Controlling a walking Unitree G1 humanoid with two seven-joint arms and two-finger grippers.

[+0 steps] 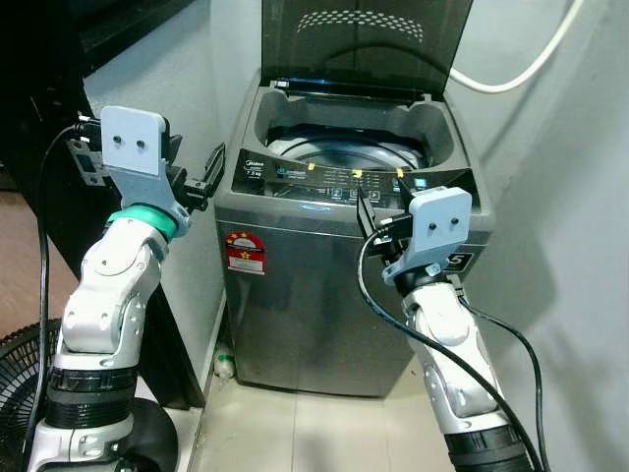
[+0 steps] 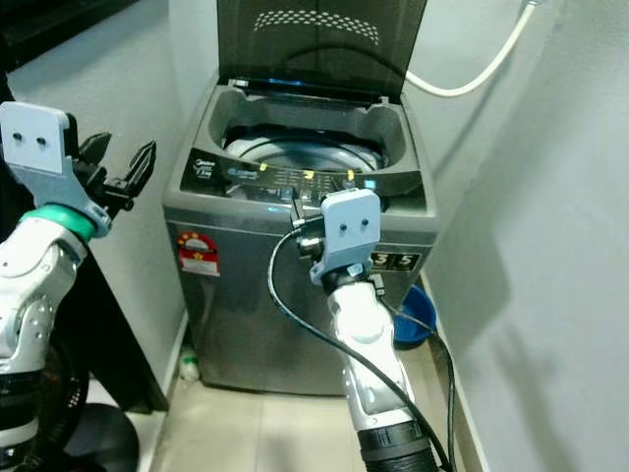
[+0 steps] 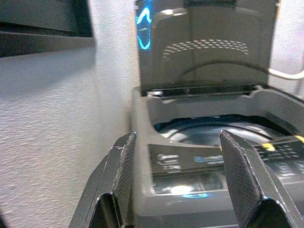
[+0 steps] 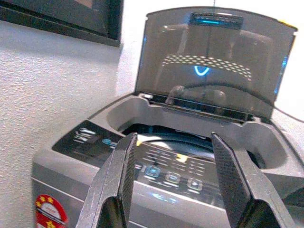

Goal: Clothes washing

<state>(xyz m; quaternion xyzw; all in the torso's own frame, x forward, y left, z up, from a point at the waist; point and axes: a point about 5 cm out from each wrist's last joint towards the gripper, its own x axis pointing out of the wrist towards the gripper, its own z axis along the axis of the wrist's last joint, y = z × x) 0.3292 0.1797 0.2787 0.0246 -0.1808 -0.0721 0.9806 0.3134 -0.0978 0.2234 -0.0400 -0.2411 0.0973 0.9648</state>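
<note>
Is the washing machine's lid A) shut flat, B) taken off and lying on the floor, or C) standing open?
C: the dark lid stands upright at the back of the washing machine, so you can look down into the drum.

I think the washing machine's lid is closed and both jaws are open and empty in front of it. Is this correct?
Not quite. The lid of the washing machine stands raised, as the left eye view shows. The left gripper and right gripper are indeed open and empty.
</note>
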